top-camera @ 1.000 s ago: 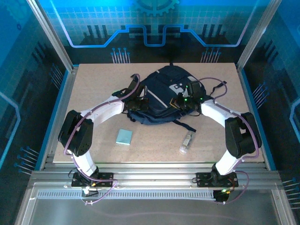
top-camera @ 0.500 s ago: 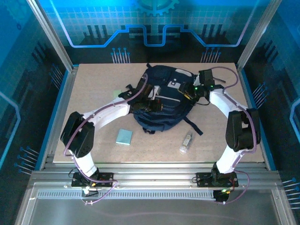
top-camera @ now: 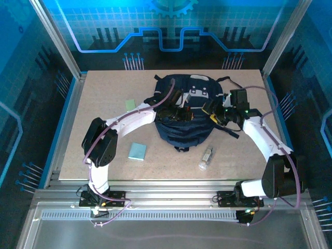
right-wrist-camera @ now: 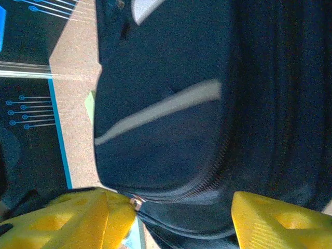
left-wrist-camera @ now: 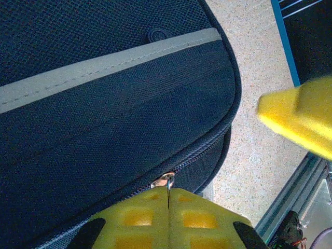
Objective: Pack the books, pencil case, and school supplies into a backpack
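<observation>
Backpack lay flat toward 12 o'clock on the counter. Left hand was pressed together, pinching the zipper pull at the bag's edge. Right hand was spread at the bag's 3 o'clock, gripping nothing. Likely step: running the zip. Best to drag the pull along the track, not upward, with the right hand bracing the fabric so the bag doesn't slide. Teal pad at the bag's 7 o'clock, clear tube at 5, green block at 9. White patch had marks too small to read.
</observation>
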Controlling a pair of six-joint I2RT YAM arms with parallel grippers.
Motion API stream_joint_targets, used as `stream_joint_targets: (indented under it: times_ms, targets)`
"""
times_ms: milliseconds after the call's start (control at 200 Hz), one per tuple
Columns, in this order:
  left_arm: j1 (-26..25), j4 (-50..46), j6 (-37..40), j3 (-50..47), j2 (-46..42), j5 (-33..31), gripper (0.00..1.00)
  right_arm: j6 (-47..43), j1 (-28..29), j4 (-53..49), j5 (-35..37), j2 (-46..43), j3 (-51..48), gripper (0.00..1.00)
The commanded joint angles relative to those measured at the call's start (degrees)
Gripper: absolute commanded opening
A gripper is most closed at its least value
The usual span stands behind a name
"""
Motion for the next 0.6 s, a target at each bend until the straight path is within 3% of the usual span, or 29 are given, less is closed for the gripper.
stream_joint_targets:
  times_ms: [0,335,370,445,550,595]
  targets:
    - [-0.9,1.0,0.3,2.7,-0.3,3.5,0.00,8.1,1.4,5.8,-2.1,-0.3,-4.2,0.65]
    - [-3.1,1.1,1.8,-1.8,-2.9,3.7,0.00,14.8,6.2,17.3,6.0,6.5,-4.6,0.59]
    - [-3.1,1.3,1.8,-2.4,-3.2,3.8,0.00,14.9,6.4,17.5,7.2,6.9,-4.6,0.53]
    - [-3.0,1.5,2.4,-3.4,-3.8,4.3,0.00,14.7,6.7,19.0,9.3,8.0,-4.6,0.28]
    - [-3.0,-0.4,3.9,-3.4,-4.2,4.0,0.00,12.9,6.2,19.0,10.1,9.6,-4.2,0.01]
    - [-2.7,-1.4,4.5,-3.4,-4.5,3.3,0.00,11.4,6.0,18.6,10.7,9.7,-3.8,0.00]
